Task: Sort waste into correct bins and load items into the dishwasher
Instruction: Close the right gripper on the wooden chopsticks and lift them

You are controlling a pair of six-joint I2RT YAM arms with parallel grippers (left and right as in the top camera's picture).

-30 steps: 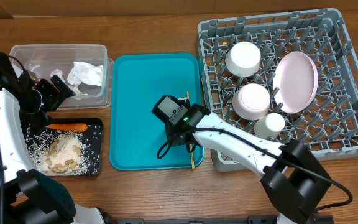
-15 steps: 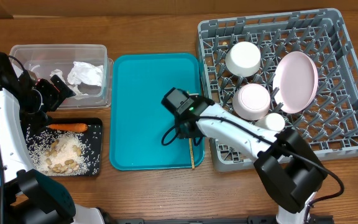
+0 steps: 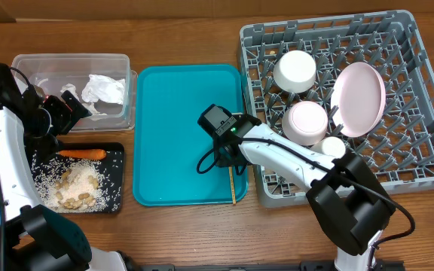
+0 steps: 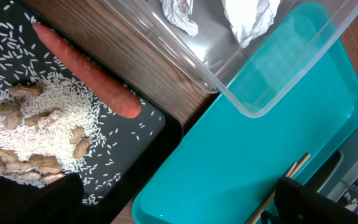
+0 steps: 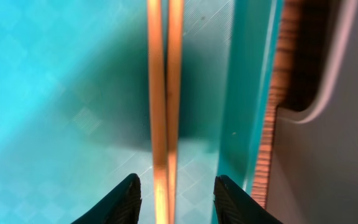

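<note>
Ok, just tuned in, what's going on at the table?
The right hand is over the chopsticks at the right edge of the teal tray, fingers either side, not closed on them. The left hand hangs open by the clear tub. The plate, two bowls and cup sit in the rack; tissue is in the tub, carrot and rice in the black tray.

- Two thin wooden chopsticks [image 5: 165,93] lie side by side on the teal tray [image 5: 55,93], running top to bottom.
- The dark fingers [image 5: 126,202] stand apart, one on each side of the chopsticks, not touching them.
- Right of the tray's rim is a strip of wooden surface [image 5: 267,155], then the grey dish rack [image 5: 334,155].
</note>
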